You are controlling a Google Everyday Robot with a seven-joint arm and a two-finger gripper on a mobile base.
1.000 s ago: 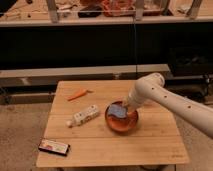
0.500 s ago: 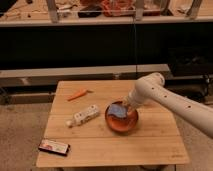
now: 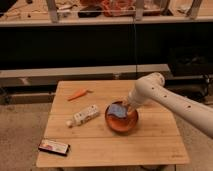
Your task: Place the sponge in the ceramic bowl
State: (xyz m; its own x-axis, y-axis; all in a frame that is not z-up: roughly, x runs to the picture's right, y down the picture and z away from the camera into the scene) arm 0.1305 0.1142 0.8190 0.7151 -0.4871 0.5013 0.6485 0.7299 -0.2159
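A white arm reaches in from the right. Its tool (image 3: 125, 106) is low over the orange-red bowl (image 3: 121, 130) on the wooden counter (image 3: 155, 146). The blue sponge (image 3: 117, 110) is over the bowl, right at the tool's tip. I cannot tell if the tool grips it. A white bottle (image 3: 84, 115) lies left of the bowl.

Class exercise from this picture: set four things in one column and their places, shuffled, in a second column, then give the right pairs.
Things:
1. sponge
2. carrot
3. white bottle
4. tool

Places:
A. close beside the ceramic bowl, on its left
B. over the bowl's back rim, next to the sponge
C. over the bowl, right at the tool's tip
D. near the far edge of the table

Pairs: 1-C, 2-D, 3-A, 4-B
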